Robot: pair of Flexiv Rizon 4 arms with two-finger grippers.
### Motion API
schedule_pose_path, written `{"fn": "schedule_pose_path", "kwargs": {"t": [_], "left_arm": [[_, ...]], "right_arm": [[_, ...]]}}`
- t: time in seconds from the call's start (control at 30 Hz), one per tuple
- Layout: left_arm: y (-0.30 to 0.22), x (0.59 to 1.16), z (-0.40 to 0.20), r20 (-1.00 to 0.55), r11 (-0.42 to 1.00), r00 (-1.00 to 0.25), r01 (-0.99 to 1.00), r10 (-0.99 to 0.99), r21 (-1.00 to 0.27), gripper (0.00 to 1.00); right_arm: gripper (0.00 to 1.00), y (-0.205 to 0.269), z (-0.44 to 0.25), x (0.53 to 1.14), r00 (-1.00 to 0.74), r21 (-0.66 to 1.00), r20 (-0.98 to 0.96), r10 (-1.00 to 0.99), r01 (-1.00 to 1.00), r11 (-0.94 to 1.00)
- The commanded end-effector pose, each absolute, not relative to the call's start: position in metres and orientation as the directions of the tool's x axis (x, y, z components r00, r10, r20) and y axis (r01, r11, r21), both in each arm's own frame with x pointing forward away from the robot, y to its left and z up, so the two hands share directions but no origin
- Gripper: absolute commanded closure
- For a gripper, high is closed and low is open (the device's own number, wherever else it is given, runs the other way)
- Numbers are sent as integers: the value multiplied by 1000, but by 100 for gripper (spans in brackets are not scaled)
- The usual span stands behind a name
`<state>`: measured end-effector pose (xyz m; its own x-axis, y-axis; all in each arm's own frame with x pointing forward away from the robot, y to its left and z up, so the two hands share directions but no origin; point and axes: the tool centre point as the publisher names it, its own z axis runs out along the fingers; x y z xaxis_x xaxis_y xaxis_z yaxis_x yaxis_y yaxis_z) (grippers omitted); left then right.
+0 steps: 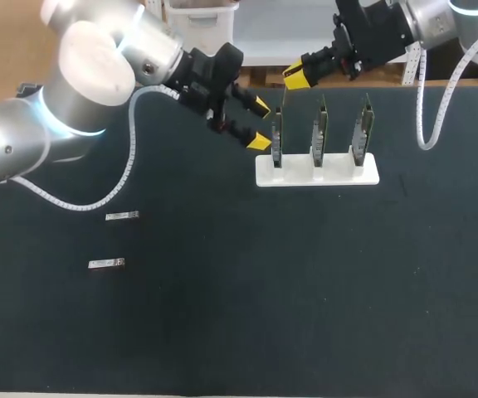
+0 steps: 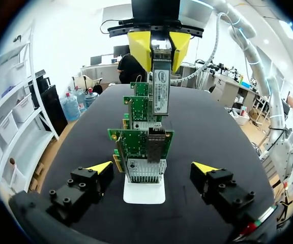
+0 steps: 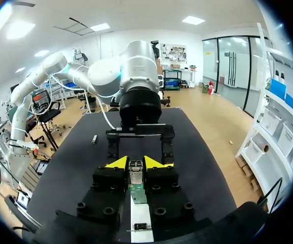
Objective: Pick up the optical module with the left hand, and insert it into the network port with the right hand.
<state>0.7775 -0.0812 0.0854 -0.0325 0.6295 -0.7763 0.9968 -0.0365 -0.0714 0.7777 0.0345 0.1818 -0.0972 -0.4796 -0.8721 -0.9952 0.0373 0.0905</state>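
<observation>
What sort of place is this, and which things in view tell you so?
Probably a robotics test bench for electronics assembly: on a dark table a white stand holds three upright green circuit cards, the right gripper is shut on an optical module, and the left gripper hangs open beside the stand.

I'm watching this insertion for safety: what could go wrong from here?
The silver rectangular optical module in the right claw sits close to the upright green circuit cards; misaligned with the metal port, it could jam or bend a card. The open left claw flanks the white plastic stand and might be struck.
</observation>
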Motion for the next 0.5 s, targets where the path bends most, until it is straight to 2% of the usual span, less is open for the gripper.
{"fn": "schedule_pose_path", "kwargs": {"t": [0.03,0.5], "left_arm": [[-82,777,86,-774,-34,-32,997,632,-69,0],[-82,777,86,-774,-34,-32,997,632,-69,0]], "right_arm": [[100,35,182,776,-94,86,-873,-479,-996,38],[100,42,182,778,-79,81,-873,-481,-997,16]]}}
